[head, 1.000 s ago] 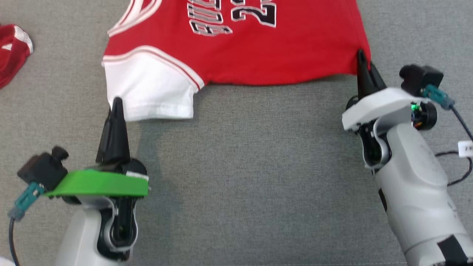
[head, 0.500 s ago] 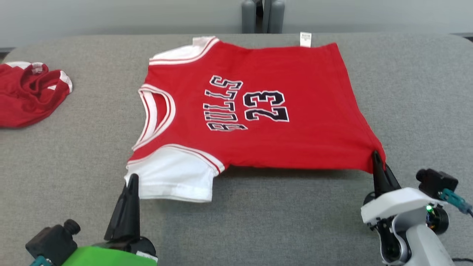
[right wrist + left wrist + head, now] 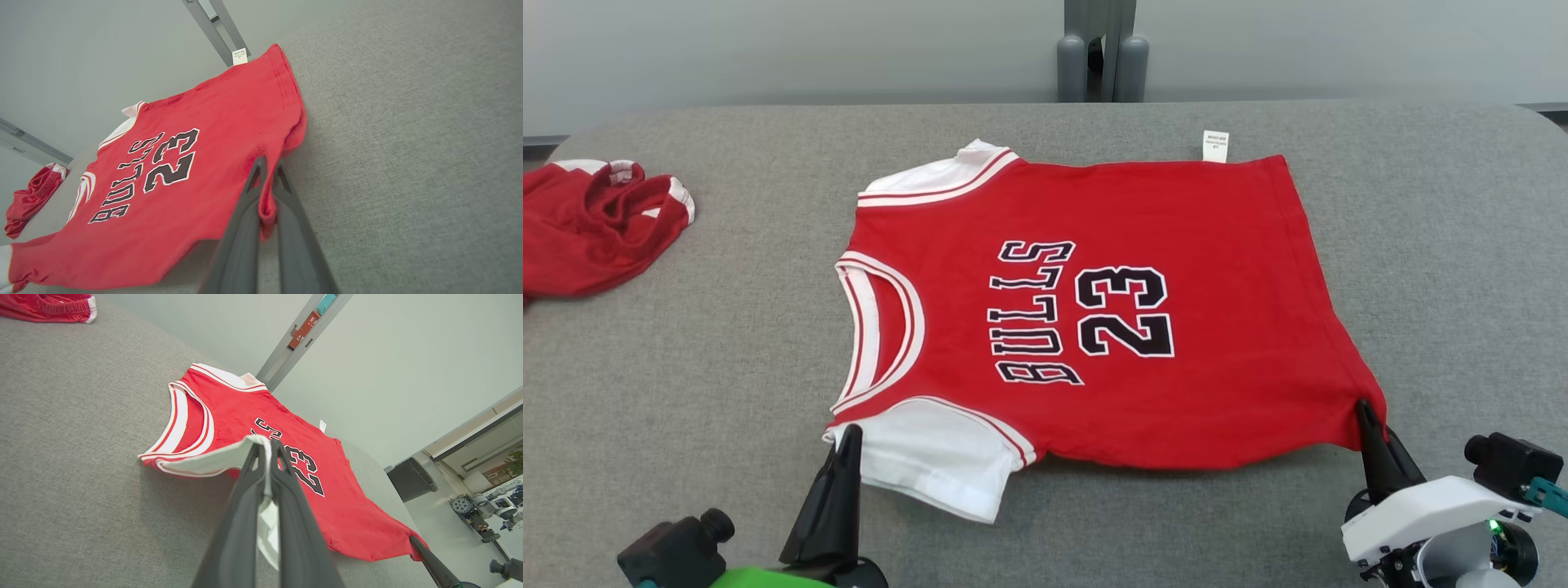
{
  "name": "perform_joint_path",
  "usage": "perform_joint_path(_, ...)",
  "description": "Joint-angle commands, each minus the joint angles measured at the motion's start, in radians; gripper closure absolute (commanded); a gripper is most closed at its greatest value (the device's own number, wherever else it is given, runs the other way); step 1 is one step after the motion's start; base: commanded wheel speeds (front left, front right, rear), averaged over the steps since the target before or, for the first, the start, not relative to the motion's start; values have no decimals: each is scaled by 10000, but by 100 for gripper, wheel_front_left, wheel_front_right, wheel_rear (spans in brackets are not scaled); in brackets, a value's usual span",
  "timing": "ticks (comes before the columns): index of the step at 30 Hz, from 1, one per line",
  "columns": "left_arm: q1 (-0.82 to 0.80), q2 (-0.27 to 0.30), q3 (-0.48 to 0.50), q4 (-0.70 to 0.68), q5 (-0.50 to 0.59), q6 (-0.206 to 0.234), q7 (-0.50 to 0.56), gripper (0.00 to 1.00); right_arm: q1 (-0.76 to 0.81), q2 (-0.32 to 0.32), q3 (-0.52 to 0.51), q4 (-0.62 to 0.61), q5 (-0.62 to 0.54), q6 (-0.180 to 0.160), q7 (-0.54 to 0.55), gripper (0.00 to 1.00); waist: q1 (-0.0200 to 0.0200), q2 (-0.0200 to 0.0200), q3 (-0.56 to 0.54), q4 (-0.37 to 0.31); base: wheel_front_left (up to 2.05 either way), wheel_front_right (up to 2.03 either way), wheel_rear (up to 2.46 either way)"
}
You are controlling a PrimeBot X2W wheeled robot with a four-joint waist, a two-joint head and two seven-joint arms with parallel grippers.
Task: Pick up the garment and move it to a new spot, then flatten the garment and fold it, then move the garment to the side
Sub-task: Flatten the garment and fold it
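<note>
**While both claws are gripping the jersey (image 3: 1094,310), the fold is waiting**

As the jersey is lying spread face up across the middle of the worktop (image 3: 686,392), its collar is pointing toward the left edge and its hem toward the right edge. The left claw (image 3: 848,437) is clenching the white sleeve (image 3: 931,457) on the side nearest the robot; the left wrist view is showing white cloth pinched between its closed fingers. The right claw (image 3: 1364,412) is clenching the near hem corner (image 3: 1356,384), with red cloth bunching between its fingers in the right wrist view. Both held corners are riding a little above the worktop, so the near side is casting a shadow, while the far side is resting flat toward the far edge.

Judging by this, the pick-up and the move to a new spot are looking done or nearly so, and the flattening is under way: the body is looking smooth, but the near side is waiting to be laid down and let go. No fold is showing yet, and the jersey is not sitting at any side. Folding and the shift aside are both waiting. A red heap (image 3: 596,220) is lying by the far left corner, well apart from the jersey.
</note>
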Motion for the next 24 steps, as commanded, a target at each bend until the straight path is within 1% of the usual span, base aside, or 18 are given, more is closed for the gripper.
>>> perform_joint_path(1, -330, -42, 21, 162, -57, -78, -45, 100, -246, -24, 6, 138, 59, -1, -5, 100, 1, 0, 110, -11, 0, 0, 0)
perform_joint_path(5, -836, -162, 114, 881, -110, -196, -209, 100, -592, -24, 56, 687, 80, -1, -119, 100, 1, 0, 298, -11, 0, 0, 0)
perform_joint_path(9, -1585, -303, 122, 1622, -12, -415, -428, 100, -1045, -22, 145, 1127, 305, -1, -230, 100, 1, 0, 499, -4, 0, 0, 0)
perform_joint_path(15, -3371, -517, 86, 3079, 167, -829, -653, 100, -2089, -23, 180, 1942, 563, -1, -399, 100, 1, 0, 885, -81, 0, 0, 0)
perform_joint_path(20, -4980, -664, 44, 4652, 366, -1160, -803, 100, -3202, -23, 237, 2897, 657, -1, -684, 100, 1, 0, 1300, -191, 0, 0, 0)
perform_joint_path(24, -5900, -693, 39, 5756, 533, -1382, -1001, 100, -4052, -24, 248, 3729, 695, -1, -1040, 100, 1, 0, 1570, -314, 0, 0, 0)
